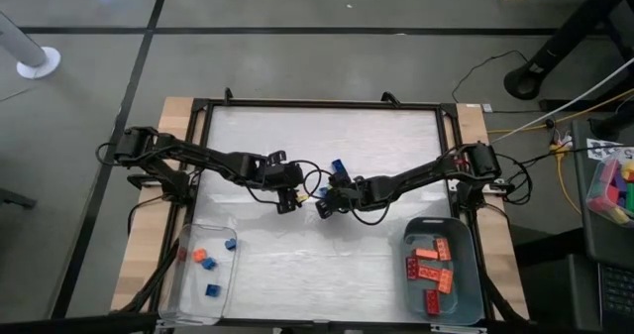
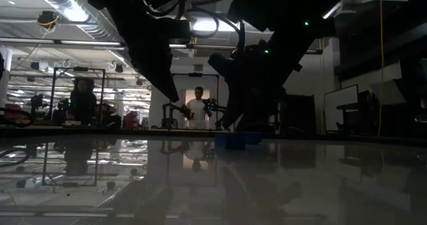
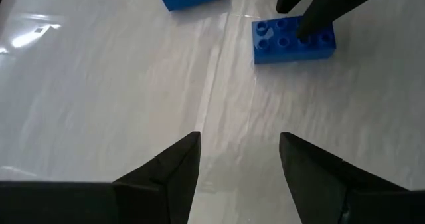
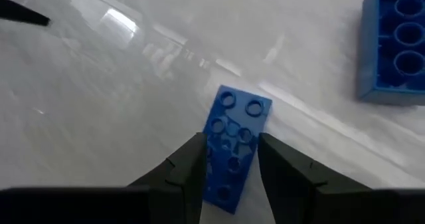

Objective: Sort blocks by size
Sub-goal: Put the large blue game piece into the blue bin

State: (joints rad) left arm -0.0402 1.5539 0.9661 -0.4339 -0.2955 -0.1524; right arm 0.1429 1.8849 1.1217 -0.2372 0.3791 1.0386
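Near mid-bench, the right hand (image 4: 229,167) reaches low from the right, its fingers part open just over a long blue block (image 4: 232,144) that lies flat on the bench (image 1: 327,245). The left hand (image 3: 239,164) hovers just beside it, fingers spread. Farther off lies a second blue block (image 4: 395,48).

We see two dark, near-black jointed arms, the left arm (image 1: 198,161) and the right arm (image 1: 426,172), each built of slim links with bulkier joint housings and thin black cables looping loosely alongside, plus small green indicator lights glowing on the housings in the low view. The left gripper (image 3: 239,159) ends in two matte black wedge-shaped fingers (image 3: 174,167) with angular, faceted faces tapering to blunt tips. The right gripper (image 4: 229,154) carries the same plain black tapered fingers (image 4: 189,164), and we make out no markings or screws on either.
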